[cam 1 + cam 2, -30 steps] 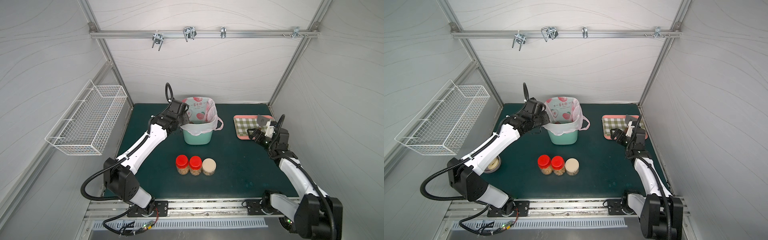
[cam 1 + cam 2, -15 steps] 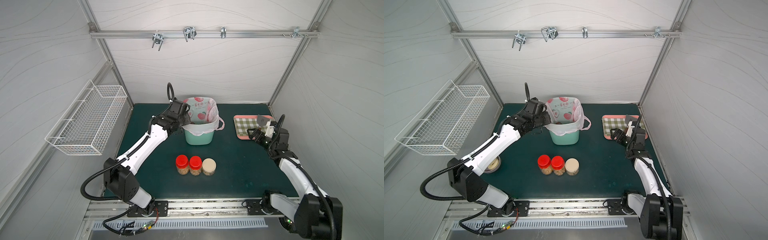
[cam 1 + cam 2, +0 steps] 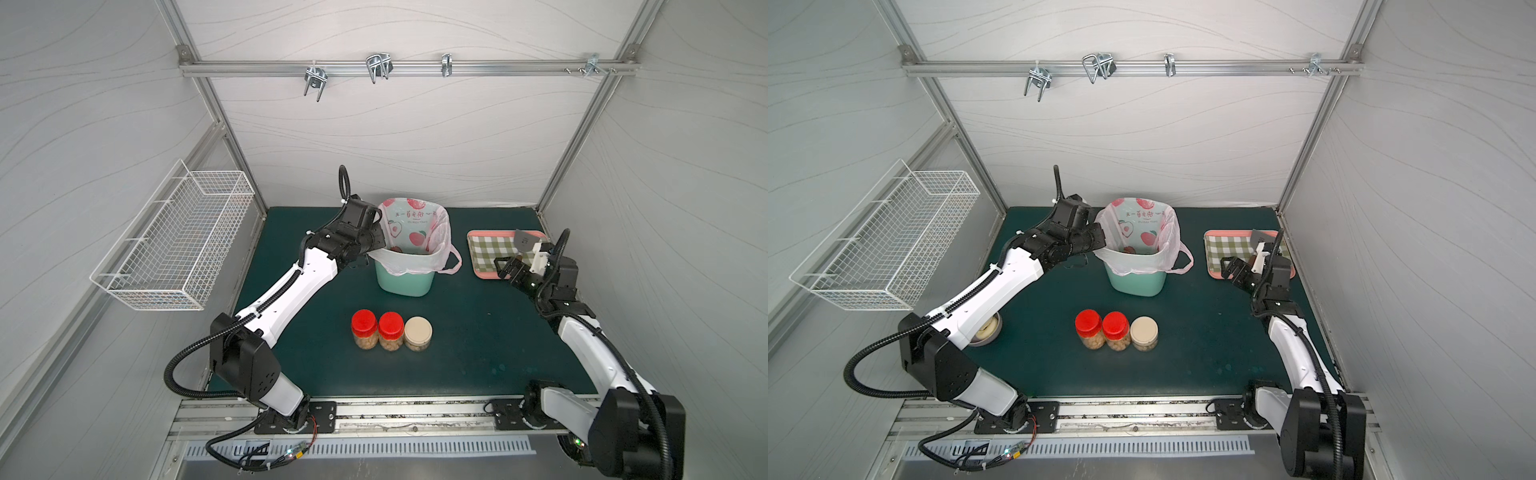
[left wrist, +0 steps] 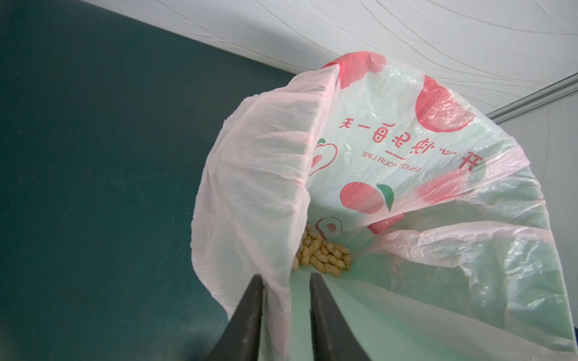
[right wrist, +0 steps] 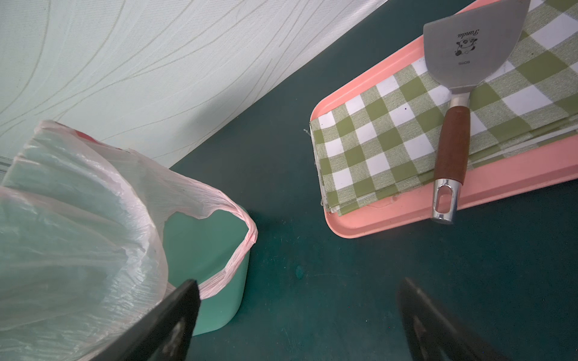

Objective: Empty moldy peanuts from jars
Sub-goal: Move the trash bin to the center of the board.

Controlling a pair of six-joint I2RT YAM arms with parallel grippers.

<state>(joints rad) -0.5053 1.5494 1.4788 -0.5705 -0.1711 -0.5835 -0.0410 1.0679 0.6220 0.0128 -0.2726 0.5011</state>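
3 jars [image 3: 391, 332] stand in a row, side by side, at the front middle of the mat [image 3: 465, 357], between the arms. 2 have red lids and 1 has a beige lid [image 3: 418, 330]. All 3 are shut, and peanuts [image 3: 365, 343] show through the clear walls. A bowl [image 3: 988, 332] sits half hidden under the left arm.

Further back, the bin [image 3: 405, 284] holds a bag [image 3: 415, 220], and more peanuts [image 4: 322, 254] lie at the bag's bottom. The left gripper [image 4: 286, 279] is at the bag's rim, with 1 finger outside the film and 1 inside. Its jaws are a little apart, with a clear gap between them.

The right gripper [image 5: 298, 283] hangs over bare mat between bin and tray [image 5: 406, 215], jaws wide and empty. On the tray lie a checked cloth [image 5: 375, 134] and a spatula [image 5: 453, 140]. A wire basket [image 3: 174, 245] hangs on the left wall.
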